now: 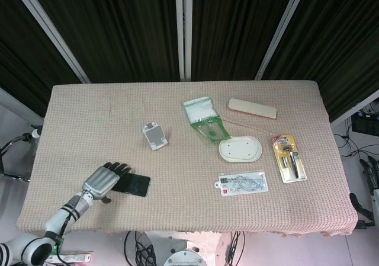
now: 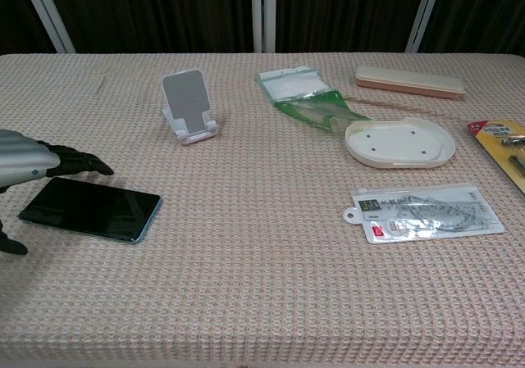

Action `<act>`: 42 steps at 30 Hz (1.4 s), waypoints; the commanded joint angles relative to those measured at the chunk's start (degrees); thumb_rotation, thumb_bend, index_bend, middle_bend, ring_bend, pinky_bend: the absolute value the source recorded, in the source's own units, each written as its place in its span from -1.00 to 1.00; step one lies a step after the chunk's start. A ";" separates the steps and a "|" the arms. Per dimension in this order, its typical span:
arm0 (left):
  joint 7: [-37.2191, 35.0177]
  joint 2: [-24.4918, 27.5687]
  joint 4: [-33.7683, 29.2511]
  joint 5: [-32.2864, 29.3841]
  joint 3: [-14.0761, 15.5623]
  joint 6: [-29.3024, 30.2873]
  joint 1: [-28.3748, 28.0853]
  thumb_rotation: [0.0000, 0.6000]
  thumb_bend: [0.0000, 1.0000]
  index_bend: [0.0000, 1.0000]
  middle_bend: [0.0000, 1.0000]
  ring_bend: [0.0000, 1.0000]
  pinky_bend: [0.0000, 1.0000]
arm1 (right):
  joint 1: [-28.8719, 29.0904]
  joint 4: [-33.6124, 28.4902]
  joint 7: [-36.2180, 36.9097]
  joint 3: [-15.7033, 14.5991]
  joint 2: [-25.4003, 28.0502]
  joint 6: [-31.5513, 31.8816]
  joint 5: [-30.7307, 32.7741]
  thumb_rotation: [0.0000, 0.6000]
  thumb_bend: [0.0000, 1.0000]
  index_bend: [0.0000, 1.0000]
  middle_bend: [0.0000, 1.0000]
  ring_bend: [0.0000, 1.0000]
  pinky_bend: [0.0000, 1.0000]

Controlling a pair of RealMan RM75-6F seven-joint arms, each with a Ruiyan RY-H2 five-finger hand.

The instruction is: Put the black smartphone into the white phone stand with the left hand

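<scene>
Left hand (image 1: 105, 179), fingers spread and empty, hovers over the phone (image 2: 90, 208) lying flat on the surface (image 1: 89, 118). Grasp, lift and seating in the stand (image 2: 189, 106) remain.

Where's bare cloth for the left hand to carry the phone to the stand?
Bare cloth runs from the black smartphone up to the white phone stand, and across the table's whole left and near side. Crowded to the right: green bag, white oval tray, ruler pack.
</scene>
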 commanded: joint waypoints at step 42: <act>2.47 -4.25 0.16 -9.54 3.16 4.96 -6.89 1.00 -0.86 -0.46 -0.87 -0.85 -0.64 | 0.05 -1.61 -1.19 -1.11 1.39 -2.55 0.69 1.00 -0.46 -1.00 -1.00 -1.00 -1.00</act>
